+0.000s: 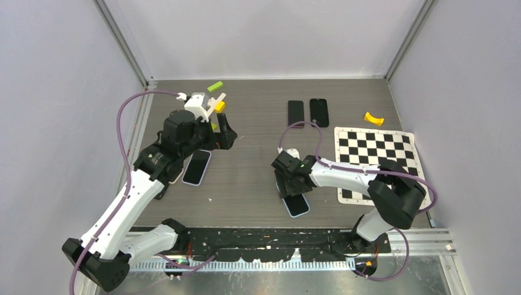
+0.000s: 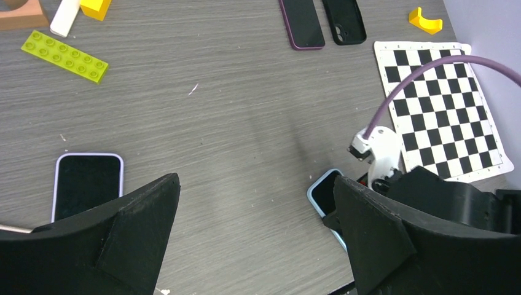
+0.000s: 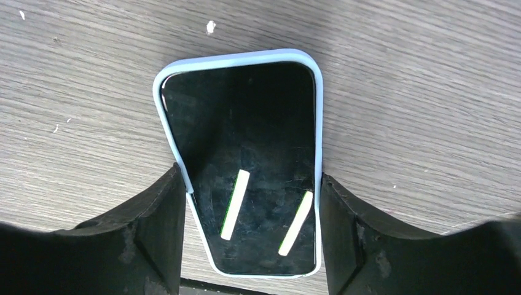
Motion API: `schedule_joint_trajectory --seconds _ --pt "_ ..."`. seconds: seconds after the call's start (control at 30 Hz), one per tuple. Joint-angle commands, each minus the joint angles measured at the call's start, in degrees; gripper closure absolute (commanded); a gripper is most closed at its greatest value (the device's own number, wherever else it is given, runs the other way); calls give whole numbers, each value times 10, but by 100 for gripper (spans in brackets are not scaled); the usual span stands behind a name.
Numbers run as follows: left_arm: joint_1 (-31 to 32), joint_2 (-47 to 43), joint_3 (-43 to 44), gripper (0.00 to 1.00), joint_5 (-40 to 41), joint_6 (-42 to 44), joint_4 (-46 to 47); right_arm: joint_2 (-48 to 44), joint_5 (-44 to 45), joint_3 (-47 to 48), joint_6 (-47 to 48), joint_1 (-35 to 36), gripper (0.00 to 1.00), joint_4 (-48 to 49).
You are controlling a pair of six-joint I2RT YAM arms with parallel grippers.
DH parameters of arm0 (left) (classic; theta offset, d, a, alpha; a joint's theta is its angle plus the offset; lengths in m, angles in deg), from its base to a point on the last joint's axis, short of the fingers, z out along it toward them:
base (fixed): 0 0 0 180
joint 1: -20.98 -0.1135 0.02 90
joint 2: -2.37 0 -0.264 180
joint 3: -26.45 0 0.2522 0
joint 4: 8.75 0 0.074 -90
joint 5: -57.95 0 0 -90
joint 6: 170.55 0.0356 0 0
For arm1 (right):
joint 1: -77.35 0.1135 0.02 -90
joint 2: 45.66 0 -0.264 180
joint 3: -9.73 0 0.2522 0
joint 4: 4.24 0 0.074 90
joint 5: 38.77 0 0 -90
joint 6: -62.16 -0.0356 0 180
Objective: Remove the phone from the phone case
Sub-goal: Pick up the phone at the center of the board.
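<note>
The right gripper [image 3: 252, 178] is clamping the long sides of the blue case [image 3: 236, 56], the phone [image 3: 246, 123] sitting inside it on the table [image 3: 430, 92]. The left gripper [image 2: 256, 179] is hanging, jaws wide apart.

You have a black-and-white checkerboard mat [image 1: 375, 147] lying flat at the right side of the grey wood-grain table [image 1: 258, 178]. Just past its far edge sits a small yellow curved piece [image 1: 373, 118], apart from the mat. Near the middle of the far side, a dark phone [image 1: 296, 113] with a purplish rim and a black case [image 1: 319, 112] lie side by side, close but not touching. At the far left you see a lime-green studded brick [image 2: 64, 56] lying flat. Beyond it are a white bar [image 2: 64, 17], a yellow block [image 2: 95, 7] and a brown wooden piece [image 2: 18, 15], all cut off by the frame edge.
</note>
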Motion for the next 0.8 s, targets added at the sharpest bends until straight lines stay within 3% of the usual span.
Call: schedule_joint_trajectory --seconds 0.0,0.17,0.57,0.77 --pt "-4 0 -31 0 -5 0 57 -60 89 -12 -17 -2 50 33" --pt "-10 30 -72 0 -19 -26 105 -117 83 -11 9 -2 53 110" --pt "-48 131 -155 0 -222 -163 259 -121 -63 5 11 -2 53 308" --pt "-51 174 -167 0 -308 -186 323 -115 -100 9 -1 -2 52 338"
